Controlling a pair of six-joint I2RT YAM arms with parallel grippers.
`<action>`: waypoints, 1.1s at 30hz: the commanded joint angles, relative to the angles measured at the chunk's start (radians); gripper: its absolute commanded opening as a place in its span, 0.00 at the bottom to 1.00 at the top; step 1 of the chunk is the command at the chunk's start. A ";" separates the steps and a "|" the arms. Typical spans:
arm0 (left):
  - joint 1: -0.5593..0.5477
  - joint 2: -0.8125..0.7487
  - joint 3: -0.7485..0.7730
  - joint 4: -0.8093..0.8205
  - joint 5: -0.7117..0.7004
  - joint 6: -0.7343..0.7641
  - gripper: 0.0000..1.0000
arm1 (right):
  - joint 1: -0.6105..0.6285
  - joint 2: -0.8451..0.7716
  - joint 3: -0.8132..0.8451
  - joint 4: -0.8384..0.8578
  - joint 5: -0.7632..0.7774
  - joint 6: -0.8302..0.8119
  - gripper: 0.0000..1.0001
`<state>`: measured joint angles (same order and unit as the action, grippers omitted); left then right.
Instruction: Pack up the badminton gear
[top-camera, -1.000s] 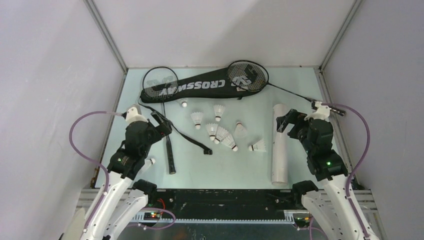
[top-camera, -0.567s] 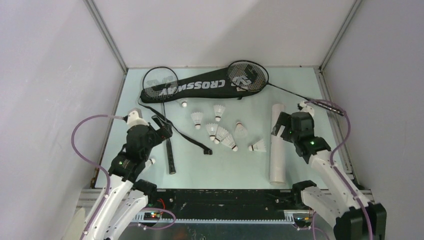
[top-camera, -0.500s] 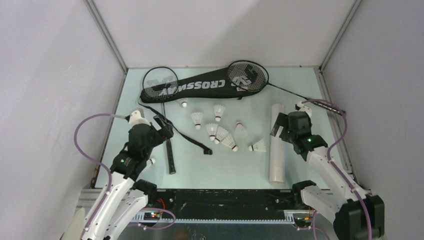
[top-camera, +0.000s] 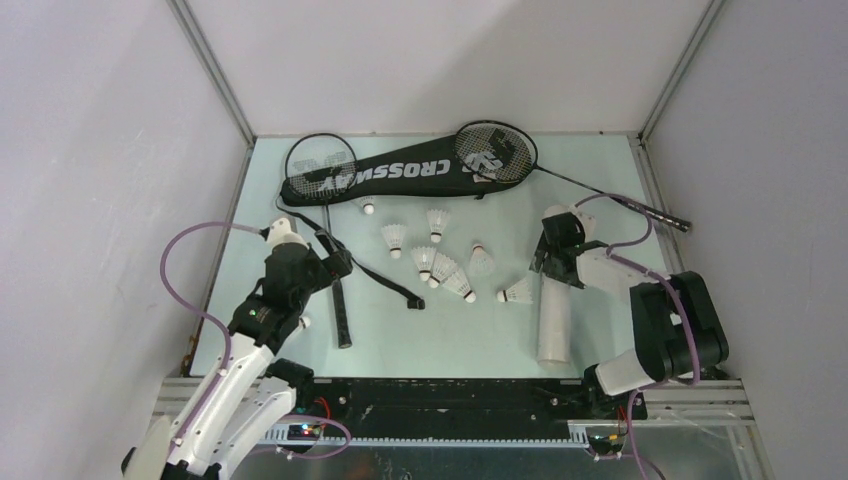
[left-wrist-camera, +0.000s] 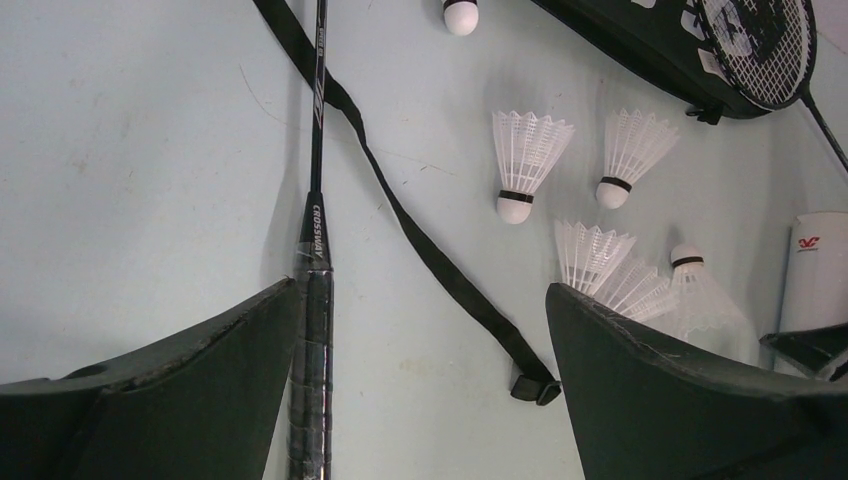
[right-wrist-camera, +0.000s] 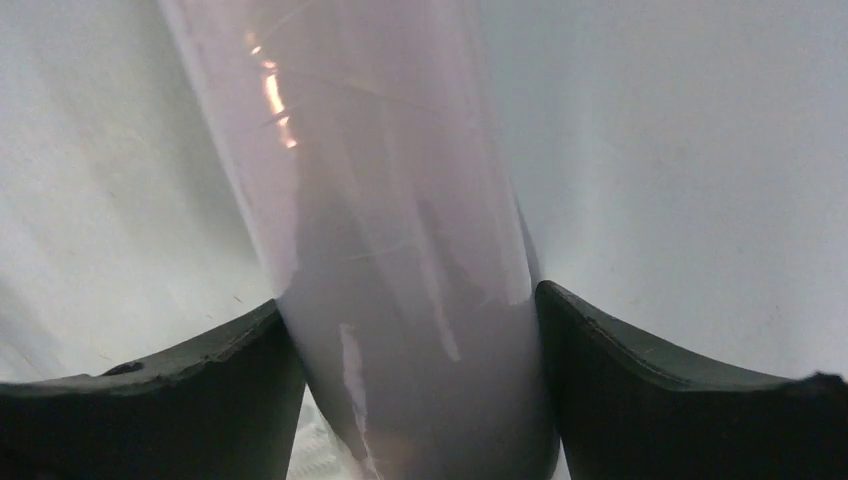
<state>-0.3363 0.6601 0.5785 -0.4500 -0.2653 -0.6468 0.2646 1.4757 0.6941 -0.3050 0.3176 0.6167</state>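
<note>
Right gripper (top-camera: 553, 264) clamps white tube (top-camera: 552, 322) from both sides.
Left gripper (top-camera: 334, 265) hangs above a racket (top-camera: 340, 312) handle, fingers spread wide, gripping nothing.

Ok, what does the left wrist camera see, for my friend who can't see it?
An open gripper hovers over a pale table, a black racket handle running beside one finger. A black strap crosses the middle, white shuttlecocks lie to the right, and a white tube peeks in at the right edge.

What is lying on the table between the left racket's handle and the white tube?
Between handle and tube lie the bag's strap and several loose shuttlecocks, as the top view shows.
</note>
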 joint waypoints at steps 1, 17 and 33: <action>-0.007 -0.008 0.003 0.019 0.012 0.013 0.98 | 0.026 -0.009 0.060 0.066 0.124 0.058 0.77; -0.284 0.086 0.046 0.495 0.598 0.156 0.98 | 0.160 -0.849 0.019 0.138 -0.237 -0.139 0.54; -0.620 0.406 0.271 0.655 0.682 0.263 0.98 | 0.667 -0.814 -0.067 0.792 -0.188 -0.359 0.48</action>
<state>-0.9459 1.0649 0.8379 0.1074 0.3996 -0.4091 0.8127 0.6235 0.6174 0.2291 -0.0994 0.3637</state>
